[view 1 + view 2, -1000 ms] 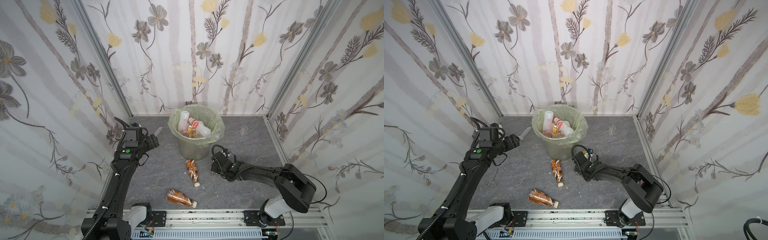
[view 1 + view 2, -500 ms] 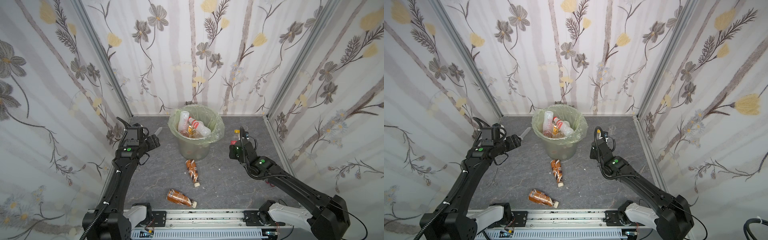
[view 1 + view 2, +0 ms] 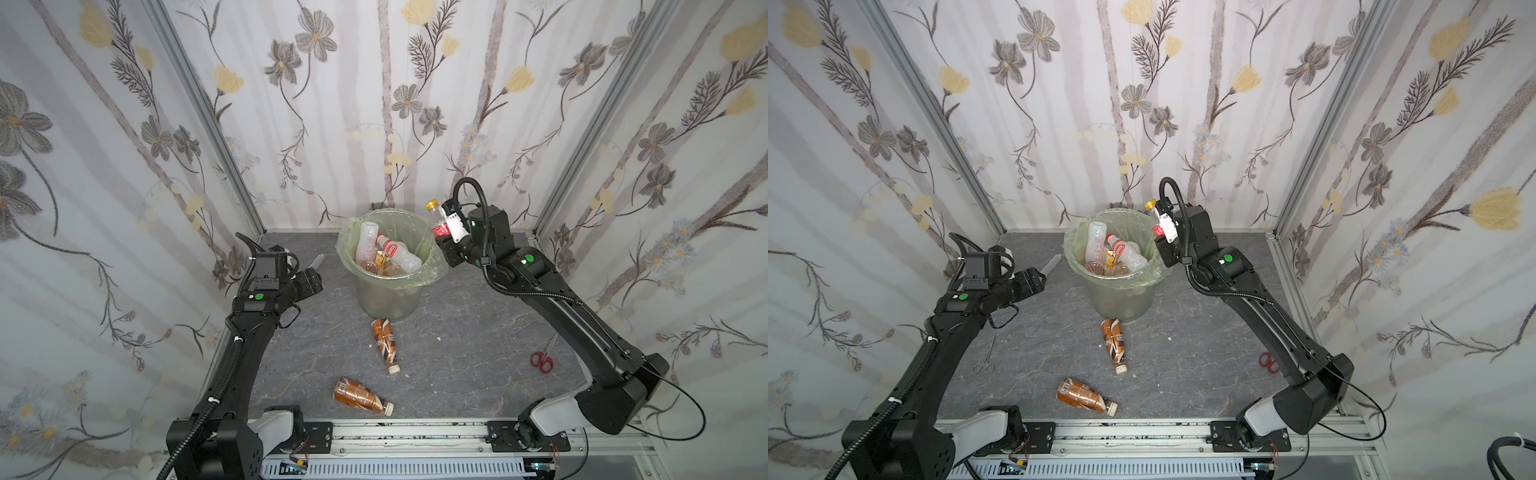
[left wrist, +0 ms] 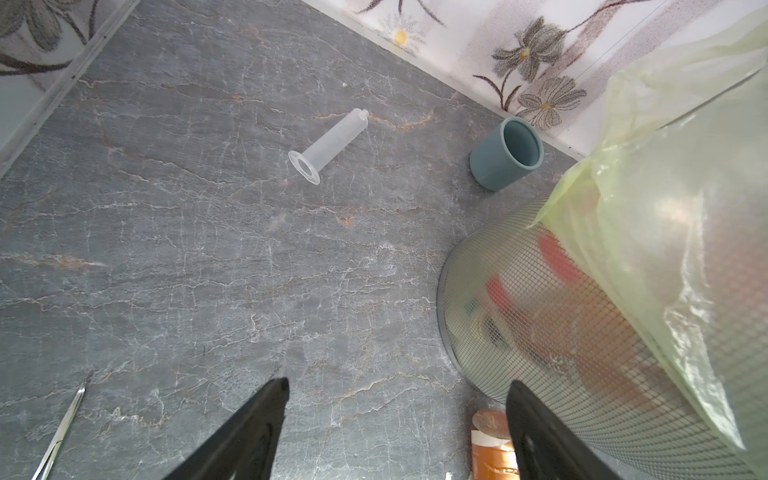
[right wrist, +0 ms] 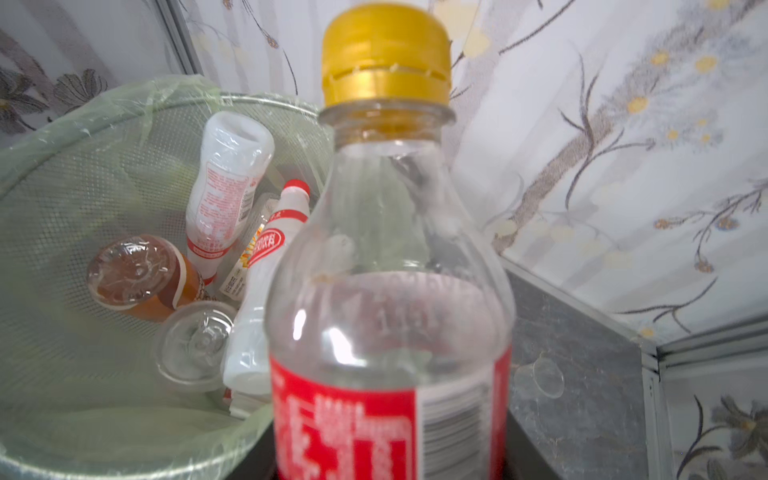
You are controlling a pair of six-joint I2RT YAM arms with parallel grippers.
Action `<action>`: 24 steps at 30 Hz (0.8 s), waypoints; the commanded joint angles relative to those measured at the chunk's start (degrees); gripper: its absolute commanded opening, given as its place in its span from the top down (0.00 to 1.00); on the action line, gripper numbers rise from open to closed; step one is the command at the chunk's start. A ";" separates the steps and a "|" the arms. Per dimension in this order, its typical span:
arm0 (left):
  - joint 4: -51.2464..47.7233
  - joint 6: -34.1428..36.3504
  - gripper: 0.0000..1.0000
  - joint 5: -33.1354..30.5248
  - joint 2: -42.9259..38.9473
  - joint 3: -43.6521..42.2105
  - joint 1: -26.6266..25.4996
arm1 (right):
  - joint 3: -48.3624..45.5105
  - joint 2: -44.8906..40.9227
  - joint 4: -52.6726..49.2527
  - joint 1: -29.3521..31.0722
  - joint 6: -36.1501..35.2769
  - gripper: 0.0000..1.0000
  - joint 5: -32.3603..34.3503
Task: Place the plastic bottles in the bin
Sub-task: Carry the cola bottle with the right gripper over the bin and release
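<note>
— Which step is in hand?

— Start left of the bin (image 3: 390, 291): the left hand (image 4: 397, 384) hangs released over the counter (image 4: 166, 270), nothing between its fingers (image 4: 249, 432). A syringe (image 4: 328, 145) lies beyond it, no part of the job. Inside the bin lie the heaped bottles (image 3: 386, 255).

— What is left outside?

— Two. The close coffee bottle (image 3: 384, 340) lies in front of the bin, base nearly at the bin's foot, long axis running away from it, cap at the far end. The far coffee bottle (image 3: 361, 397) lies further in front, long axis crosswise, cap toward the right.

— And the step itself?

— The drop. Just right of the bin's rim, above rim height, the right hand (image 3: 446, 235) is clenched on the clear bottle (image 5: 386, 291). It stands near upright, yellow cap up, long axis roughly vertical.

— Next?

— By the look of it, the arm must carry the bottle left until it hangs over the opening, then release. Let go here, it may clip the rim and fall outside. The scissors (image 3: 541, 360), well right of the bin, are not wanted.
</note>
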 commanded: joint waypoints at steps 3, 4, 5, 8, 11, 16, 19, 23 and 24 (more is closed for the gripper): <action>1.72 -0.25 0.15 1.68 -0.82 -0.96 0.10 | 14.10 9.79 -6.24 0.02 -8.38 0.51 -2.55; 1.75 -0.25 0.15 1.78 -0.93 -1.03 0.09 | 16.03 11.29 -6.91 0.06 -8.70 0.51 -3.13; 1.77 -0.18 0.15 1.85 -1.04 -1.14 0.10 | 17.84 12.89 -7.34 0.26 -8.84 0.50 -3.49; 1.82 0.01 0.15 1.85 -1.31 -1.19 0.10 | 21.29 16.57 -7.67 0.91 -9.23 0.49 -3.29; 1.89 0.02 0.15 1.67 -1.48 -0.86 0.18 | 23.78 19.52 -8.22 1.67 -9.71 0.49 -2.17; 2.07 -0.41 0.15 1.54 -1.94 -0.51 0.14 | 25.57 22.21 -8.47 2.14 -9.68 0.48 -1.66; 2.15 -0.76 0.15 1.85 -1.92 -0.27 0.14 | 25.62 23.51 -8.39 2.22 -9.43 0.47 -0.87; 2.15 -0.77 0.15 1.85 -2.23 -0.18 0.18 | 25.64 24.86 -8.09 2.22 -9.04 0.40 1.25; 2.14 -0.77 0.15 1.85 -2.34 -0.18 0.18 | 25.61 24.99 -7.95 2.27 -8.87 0.38 1.39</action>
